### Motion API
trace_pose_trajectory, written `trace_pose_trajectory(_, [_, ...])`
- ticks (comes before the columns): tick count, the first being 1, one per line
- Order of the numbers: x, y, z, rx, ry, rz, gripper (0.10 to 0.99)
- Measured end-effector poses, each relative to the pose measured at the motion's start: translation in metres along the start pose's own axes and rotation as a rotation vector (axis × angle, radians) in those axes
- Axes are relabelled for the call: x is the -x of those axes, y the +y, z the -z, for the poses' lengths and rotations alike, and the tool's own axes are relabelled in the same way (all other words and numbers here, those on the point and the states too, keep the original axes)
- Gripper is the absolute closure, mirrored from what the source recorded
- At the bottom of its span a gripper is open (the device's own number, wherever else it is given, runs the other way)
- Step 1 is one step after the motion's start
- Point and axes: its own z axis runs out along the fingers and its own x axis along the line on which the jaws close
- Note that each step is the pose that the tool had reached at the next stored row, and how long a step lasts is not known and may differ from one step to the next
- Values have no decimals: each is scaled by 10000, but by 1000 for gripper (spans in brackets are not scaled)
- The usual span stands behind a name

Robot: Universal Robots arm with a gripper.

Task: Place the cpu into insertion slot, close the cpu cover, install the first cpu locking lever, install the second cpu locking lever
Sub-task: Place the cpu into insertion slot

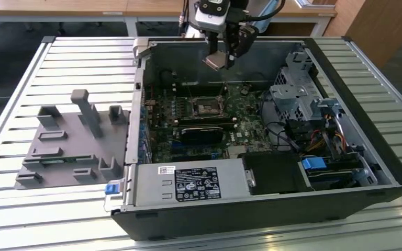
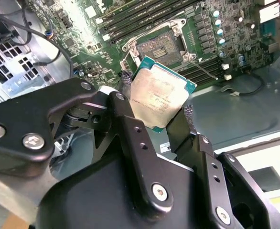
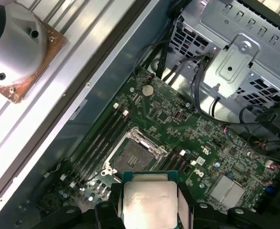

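No readable text. On the power supply (image 1: 232, 183), well apart from the slot (image 3: 137, 157), white labels (image 1: 195, 184) with small black print and symbols, too small to make out. On the cpu (image 2: 159, 93) lid, held apart from the slot, faint smeared marks, illegible. Around the slot, tiny white board lettering, likewise unreadable.

Room lies open above the insertion slot (image 3: 135, 157), with memory slots (image 3: 99, 140) flanking it.

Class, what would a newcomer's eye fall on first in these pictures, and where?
The pincer grips the cpu by two edges, in the air above the open computer case. Inside, on the green board, the insertion slot lies open and empty.
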Motion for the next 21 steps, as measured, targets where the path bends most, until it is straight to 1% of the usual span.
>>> trace_pose_trajectory(11, [-2,0,-21,11,-57,-707,545])
trace_pose_trajectory(21, [-5,1,-41,19,-98,-1217,545])
